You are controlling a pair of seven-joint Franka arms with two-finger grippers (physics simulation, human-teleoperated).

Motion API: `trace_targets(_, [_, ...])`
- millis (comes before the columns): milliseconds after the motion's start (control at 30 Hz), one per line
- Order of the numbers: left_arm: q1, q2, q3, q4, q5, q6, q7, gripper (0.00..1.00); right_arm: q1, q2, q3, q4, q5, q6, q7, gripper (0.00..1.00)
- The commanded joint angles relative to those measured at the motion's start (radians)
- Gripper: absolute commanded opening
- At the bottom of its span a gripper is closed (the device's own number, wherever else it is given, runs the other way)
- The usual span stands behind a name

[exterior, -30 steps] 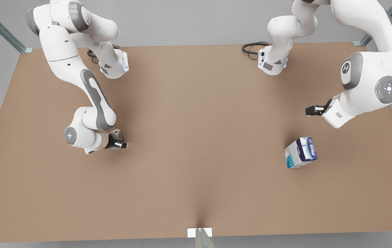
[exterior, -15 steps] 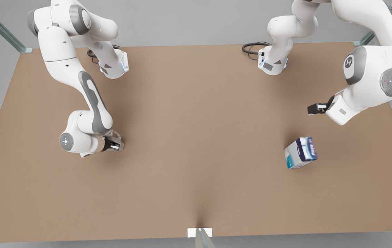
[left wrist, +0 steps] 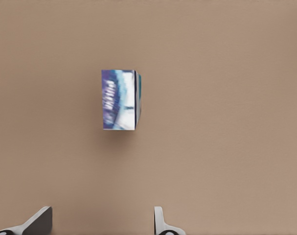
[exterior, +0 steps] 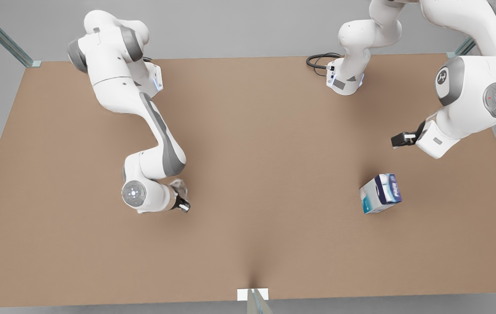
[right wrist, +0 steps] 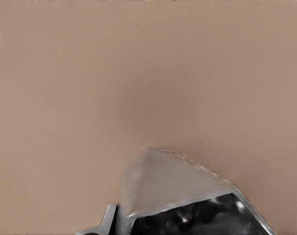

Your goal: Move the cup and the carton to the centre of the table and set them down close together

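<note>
Two grippers are busy: the right gripper [exterior: 181, 201] squeezes the cup [right wrist: 172, 188] above the table [exterior: 248, 244], while the left gripper [left wrist: 102, 223] hangs wide apart, the carton [left wrist: 121, 99] below and ahead; a loose squeeze might drop the cup.

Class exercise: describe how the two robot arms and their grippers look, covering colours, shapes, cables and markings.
Both arms are glossy white with rounded segments and grey joint covers. Round grey caps with a pale button ring sit near the wrists. The arm on the front view's right bears a small white logo on grey. The left gripper and the right gripper are black. A black cable loops by one base.
</note>
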Motion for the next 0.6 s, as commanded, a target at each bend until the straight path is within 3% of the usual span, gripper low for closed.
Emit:
trace_targets(0, [0.0,0.0,0.0,0.0,0.002,-0.001,0.0,1.0,0.008,0.009,0.004,0.013,-0.003,0.001,0.033,0.21])
trace_targets(167, [0.017,0.026,0.051,-0.077,0.004,0.273,0.0,1.0,0.109,0.196,-0.021,0.3,-0.021,0.047,0.13,0.21])
trace_targets(233, [0.017,0.026,0.049,-0.097,-0.007,0.298,0.0,1.0,0.129,0.224,-0.01,0.323,-0.018,0.175,0.127,0.21])
trace_targets(400, [0.017,0.113,0.049,-0.09,-0.016,0.335,-0.003,1.0,0.224,0.382,-0.005,0.53,0.035,0.25,0.13,0.21])
trace_targets(567, [0.007,0.164,0.044,-0.086,-0.062,0.35,-0.028,1.0,0.244,0.48,0.022,0.585,0.035,0.399,0.011,0.21])
